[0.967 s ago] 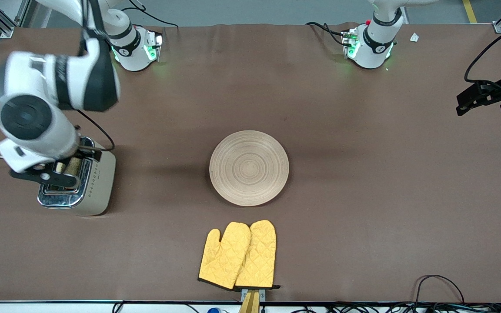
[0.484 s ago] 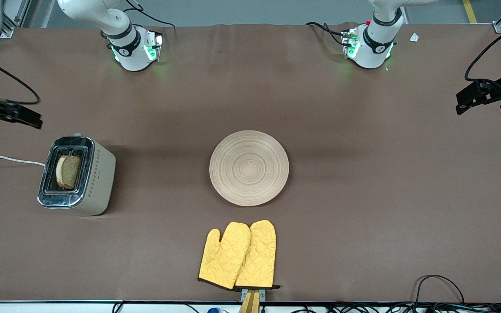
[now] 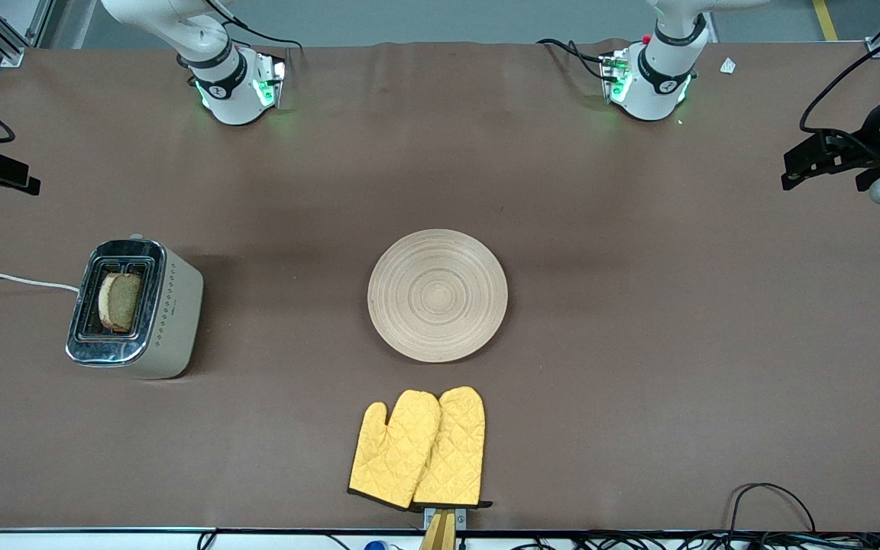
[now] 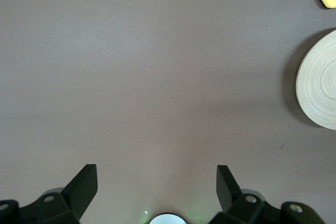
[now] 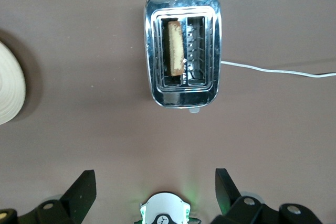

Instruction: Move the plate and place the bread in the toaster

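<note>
The wooden plate lies flat in the middle of the table. It also shows at the edge of the left wrist view and of the right wrist view. The cream toaster stands toward the right arm's end. The bread slice stands in its slot on the plate's side, seen from above in the right wrist view. My right gripper is open and empty, high over the table edge by the toaster. My left gripper is open and empty, over bare table at the left arm's end.
A pair of yellow oven mitts lies nearer the front camera than the plate, at the table's edge. The toaster's white cord runs off the table at the right arm's end. Black cables hang along the front edge.
My right gripper rose and drew away toward the table's edge. My left gripper shifted slightly.
</note>
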